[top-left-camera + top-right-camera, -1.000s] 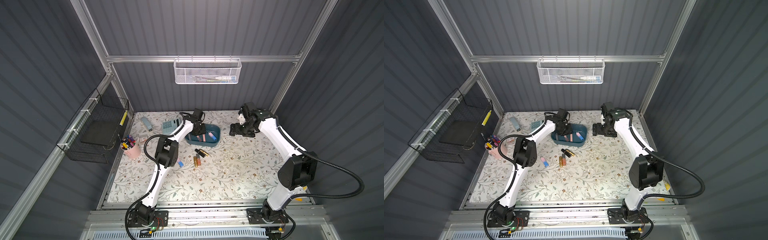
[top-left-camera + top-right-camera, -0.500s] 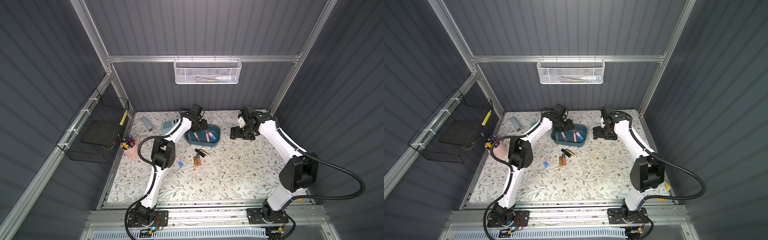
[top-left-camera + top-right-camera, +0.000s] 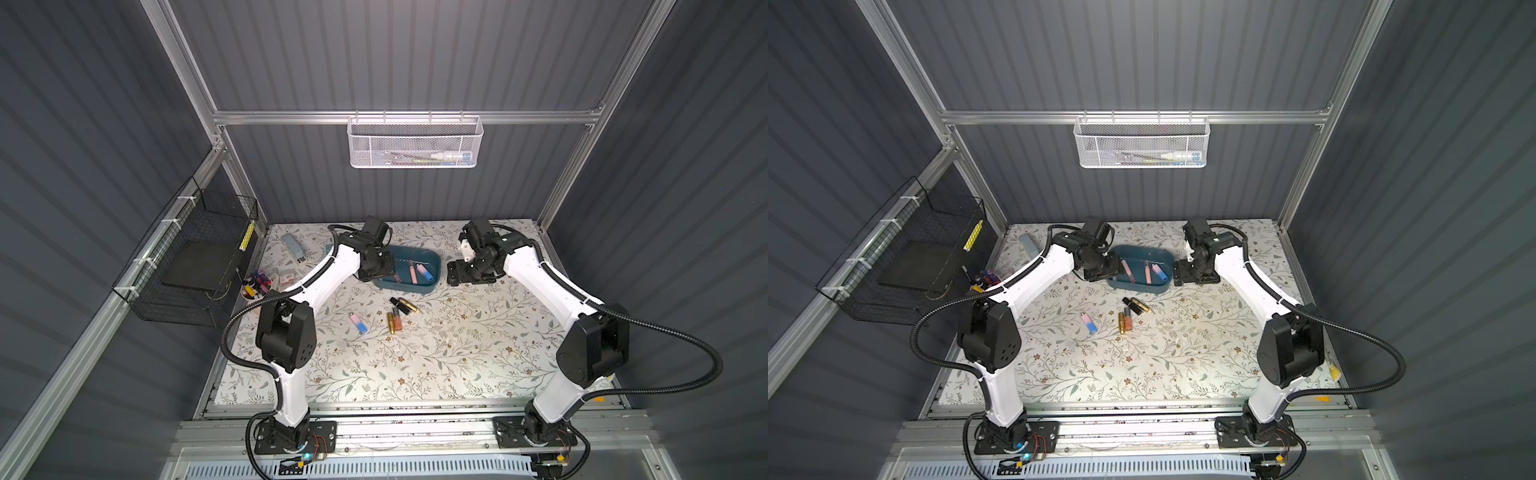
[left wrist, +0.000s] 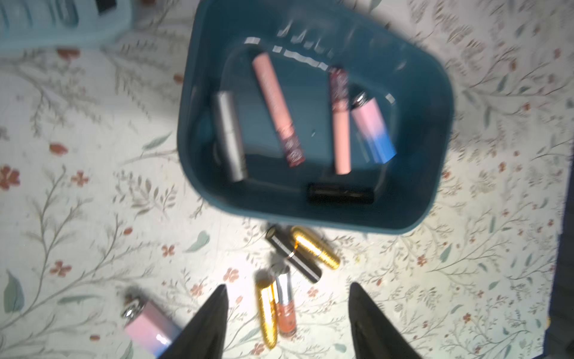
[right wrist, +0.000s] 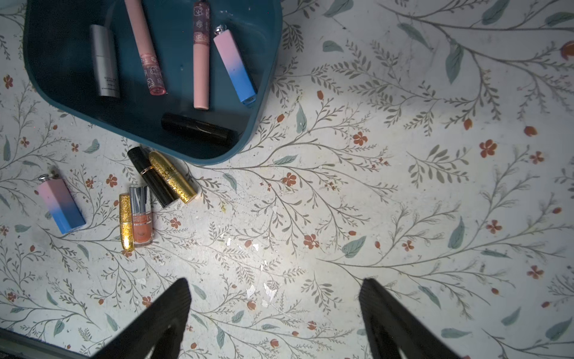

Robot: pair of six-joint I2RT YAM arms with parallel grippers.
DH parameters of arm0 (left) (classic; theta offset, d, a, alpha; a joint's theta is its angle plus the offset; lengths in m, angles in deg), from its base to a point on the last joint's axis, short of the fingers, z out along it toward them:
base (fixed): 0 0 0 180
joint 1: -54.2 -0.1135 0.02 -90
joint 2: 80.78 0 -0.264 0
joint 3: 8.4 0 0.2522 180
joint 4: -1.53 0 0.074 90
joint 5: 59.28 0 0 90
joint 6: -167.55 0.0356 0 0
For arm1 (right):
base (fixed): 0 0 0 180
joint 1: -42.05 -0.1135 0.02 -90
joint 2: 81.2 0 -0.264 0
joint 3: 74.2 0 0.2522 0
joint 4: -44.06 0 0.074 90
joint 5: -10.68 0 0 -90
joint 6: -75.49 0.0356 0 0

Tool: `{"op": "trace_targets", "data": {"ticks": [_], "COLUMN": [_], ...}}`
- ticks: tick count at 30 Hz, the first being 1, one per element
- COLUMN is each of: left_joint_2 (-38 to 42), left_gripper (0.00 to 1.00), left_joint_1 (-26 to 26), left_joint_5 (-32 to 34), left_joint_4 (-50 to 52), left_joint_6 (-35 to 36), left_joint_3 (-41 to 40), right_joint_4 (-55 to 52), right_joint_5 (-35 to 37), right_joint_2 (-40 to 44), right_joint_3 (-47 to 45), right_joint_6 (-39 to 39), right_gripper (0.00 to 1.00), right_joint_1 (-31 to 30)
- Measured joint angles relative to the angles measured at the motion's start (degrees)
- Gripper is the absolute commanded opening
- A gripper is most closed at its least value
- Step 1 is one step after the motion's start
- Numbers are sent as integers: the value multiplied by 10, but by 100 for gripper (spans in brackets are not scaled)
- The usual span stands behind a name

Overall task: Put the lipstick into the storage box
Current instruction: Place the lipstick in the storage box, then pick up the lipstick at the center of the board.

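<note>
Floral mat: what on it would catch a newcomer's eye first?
The dark teal storage box, flanked by the left gripper and right gripper with jaws open and empty, holds five lipsticks at the back of the floral mat. In front of it, four more lipsticks cluster, gold ones glinting, with a pink-blue lipstick apart.

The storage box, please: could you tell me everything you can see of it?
The storage box is a shallow, dark teal tub of glossy plastic, rectangular with rounded corners, open-topped and upright, flat on the floral table cover. Lying inside are a silver tube, two pink gloss tubes, a pink-to-blue lipstick and a black tube. Just outside one long wall lie loose lipsticks.
</note>
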Motion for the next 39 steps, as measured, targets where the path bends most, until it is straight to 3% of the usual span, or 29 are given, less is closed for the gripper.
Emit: {"op": "trace_targets", "data": {"ticks": [5,22,39], "left_joint_2": [20,20,-5], "left_gripper": [48,50,49], "left_joint_1": [18,63,71], "left_joint_5": [7,3,-7], "left_joint_4": [4,-26,-39], "left_joint_6": [-17,-42,-42], "left_joint_3": [-74,-164,-184], "right_joint_4": [12,24,27], "right_joint_5": [0,-3,-2], "right_joint_2": [2,54,82], "right_joint_3": [-12,-72,-112], "right_joint_6": [12,30,41], "right_gripper": [88,88,88], "right_joint_1": [1,1,1]}}
